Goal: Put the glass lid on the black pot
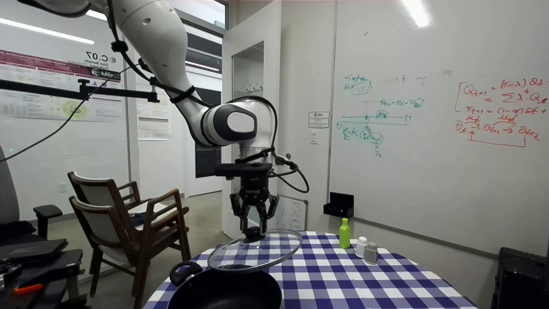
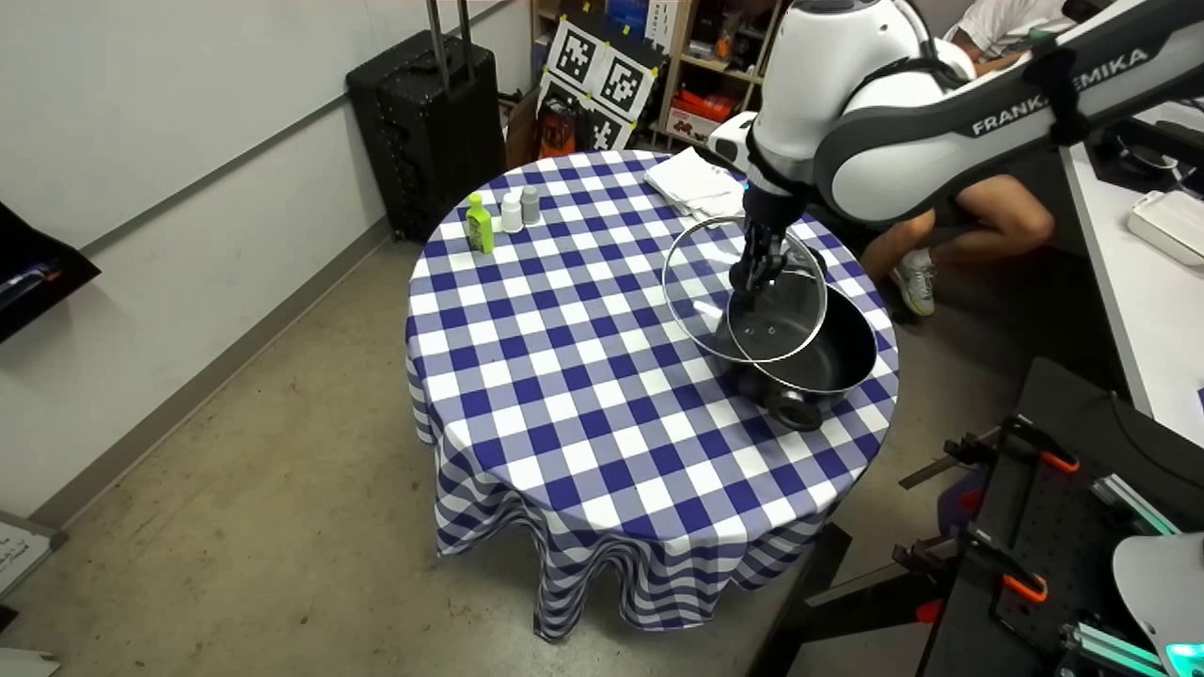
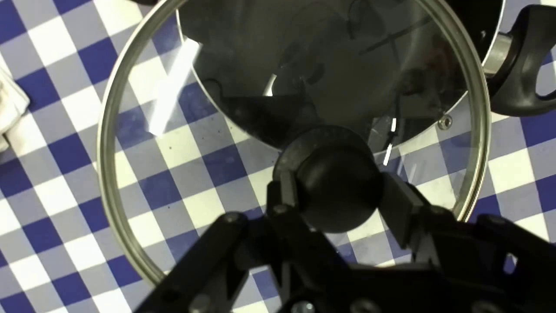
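Closest to the lens in the wrist view is the pincer (image 3: 341, 187), its dark fingers (image 3: 399, 206) clasping a round black knob (image 3: 339, 202) from two sides. The knob tops the glass lid (image 1: 274, 251), which hangs directly below the pincer and spreads around it as a see-through disc with a metallic rim; in an exterior view the lid slants, its rim higher on one side than the other. Above the pincer rises the white arm (image 1: 167, 56).

Lower than the pincer and off to one side stands the black pot (image 2: 842, 353), its mouth only partly overlapped by the lid. Whether the lid's edge touches the pot I cannot tell. A black handle (image 3: 517, 80) juts from the pot, just beside the lid's outline in the wrist view. Under the pincer, lid and pot spreads a blue-and-white checked tablecloth (image 2: 583, 376).

Past the pincer, in an exterior view, lies a folded white cloth (image 2: 696, 183). Well apart from the pincer, near the tablecloth's edge, a green bottle (image 2: 480, 230) stands upright just beside a white container (image 2: 511, 214) and a grey container (image 2: 530, 207). Farthest from the pincer are wooden chairs (image 1: 128, 238), a whiteboard (image 1: 429, 184) and a black suitcase (image 2: 423, 141).
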